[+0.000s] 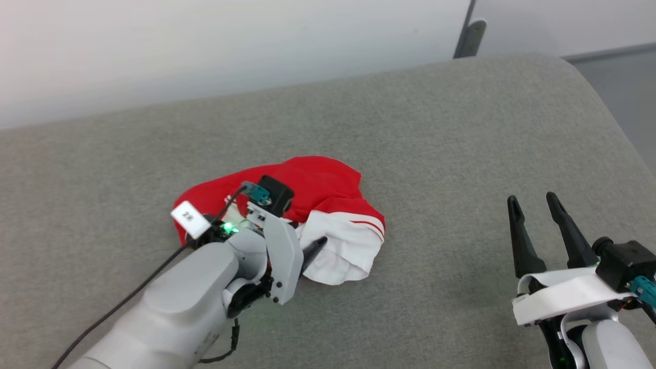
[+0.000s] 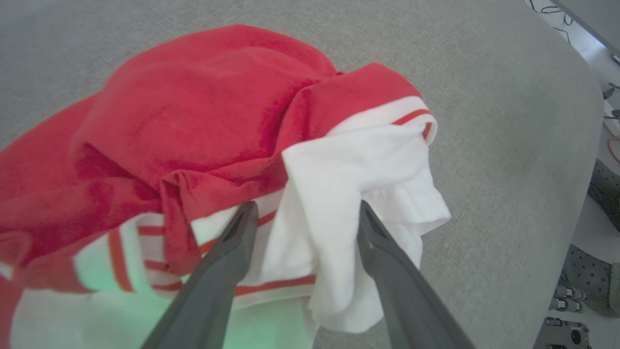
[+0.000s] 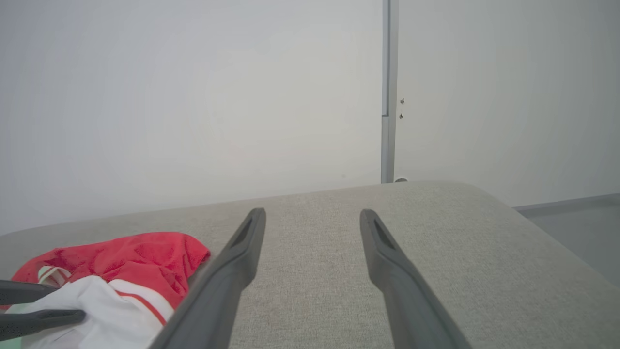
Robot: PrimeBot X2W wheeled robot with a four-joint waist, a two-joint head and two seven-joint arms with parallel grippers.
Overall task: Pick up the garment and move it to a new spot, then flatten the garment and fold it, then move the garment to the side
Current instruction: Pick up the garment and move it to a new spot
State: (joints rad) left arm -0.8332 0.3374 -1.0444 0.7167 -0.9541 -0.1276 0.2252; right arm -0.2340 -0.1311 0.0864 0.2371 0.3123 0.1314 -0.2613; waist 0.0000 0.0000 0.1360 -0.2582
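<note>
The crumpled red jersey garment (image 1: 312, 189) with white, red-striped sleeves lies bunched on the grey fabric cushion (image 1: 451, 128). At its 7 o'clock the left gripper (image 2: 304, 209) straddles a white sleeve fold, fingers spread. At 4 o'clock, well apart, the right gripper (image 1: 533, 201) stands spread wide, empty.

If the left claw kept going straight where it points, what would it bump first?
Most likely the garment: its white fold lies right between the left claw's open fingers.
</note>
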